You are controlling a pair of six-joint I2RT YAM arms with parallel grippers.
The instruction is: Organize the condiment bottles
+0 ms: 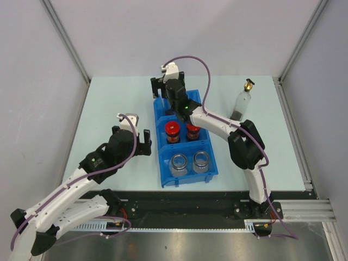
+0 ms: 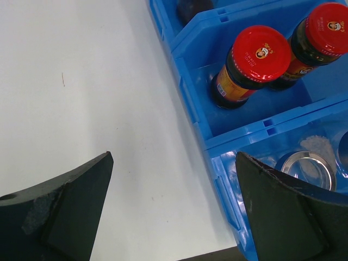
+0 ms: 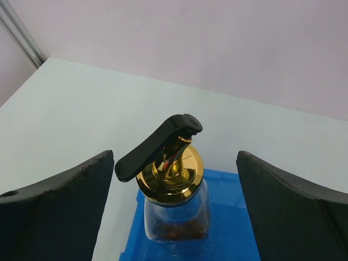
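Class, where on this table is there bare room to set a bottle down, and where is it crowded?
Free: table left of the bin; the strip between bin and the lone bottle. The far compartment has floor beside its bottle. Crowded: middle compartment (two red-lidded jars), near one (two silver-lidded jars).

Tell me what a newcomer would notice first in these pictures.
The blue bin mid-table stands out, with two red-lidded jars in its middle compartment and two silver-lidded jars in the near one. The right tool is open over a gold-spouted bottle in the far compartment. A second gold-spouted bottle stands alone on the table, right of the bin.
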